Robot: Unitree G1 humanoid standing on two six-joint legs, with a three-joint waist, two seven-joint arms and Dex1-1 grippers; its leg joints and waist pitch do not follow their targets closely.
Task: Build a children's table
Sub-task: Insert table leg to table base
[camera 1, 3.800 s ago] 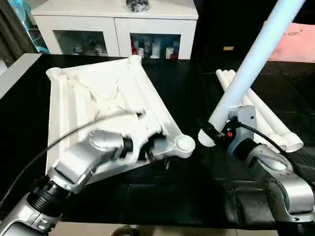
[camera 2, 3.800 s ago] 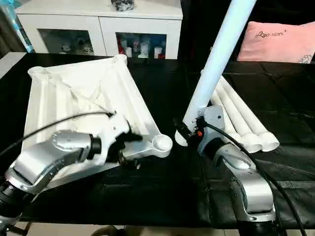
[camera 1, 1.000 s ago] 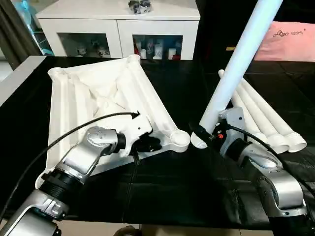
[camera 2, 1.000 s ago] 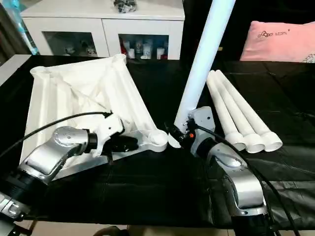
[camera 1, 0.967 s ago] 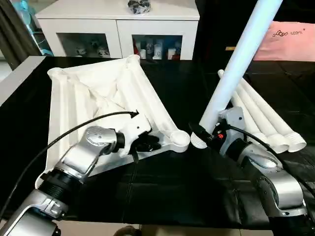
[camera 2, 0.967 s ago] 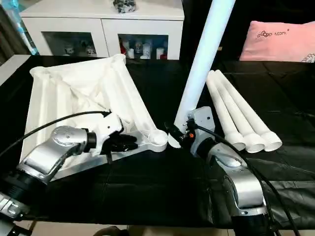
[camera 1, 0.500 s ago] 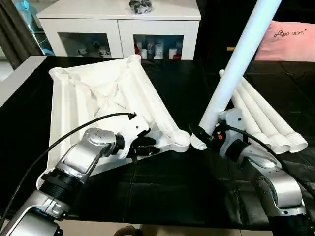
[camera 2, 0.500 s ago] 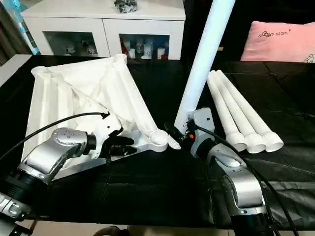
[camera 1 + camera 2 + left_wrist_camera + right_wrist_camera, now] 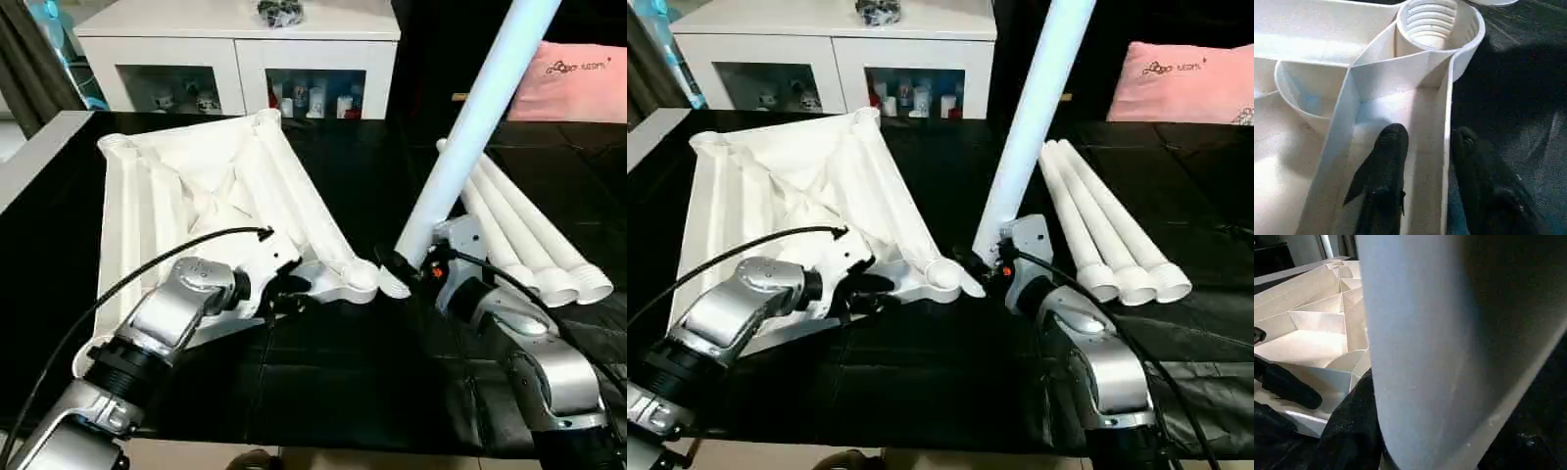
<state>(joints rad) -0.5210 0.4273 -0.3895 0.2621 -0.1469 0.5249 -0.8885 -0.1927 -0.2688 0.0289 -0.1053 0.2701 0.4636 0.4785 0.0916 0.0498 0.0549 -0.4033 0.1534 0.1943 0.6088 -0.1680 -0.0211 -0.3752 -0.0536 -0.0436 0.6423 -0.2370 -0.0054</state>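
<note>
The white tabletop (image 9: pixel 196 196) lies upside down on the black surface, ribs up. My left gripper (image 9: pixel 286 292) is at its near corner, open. In the left wrist view its jaws straddle the rim wall (image 9: pixel 1445 147), one finger inside the rib bay, one outside, just short of the round corner socket (image 9: pixel 1432 22). My right gripper (image 9: pixel 400 266) is shut on the lower end of a white leg (image 9: pixel 470 127). That leg slants up and to the right, its lower end right beside the same socket (image 9: pixel 361 279). Three more legs (image 9: pixel 529 235) lie side by side on the right.
A white glass-door cabinet (image 9: pixel 235 39) stands behind the work surface. A pink cushion (image 9: pixel 583 83) lies at the back right. The black surface (image 9: pixel 343 392) stretches in front of the tabletop. A black cable (image 9: pixel 147 269) runs along my left forearm.
My left gripper's fingers have drawn closer together on the tabletop's rim. The leg's lower end has edged closer to the corner socket.
</note>
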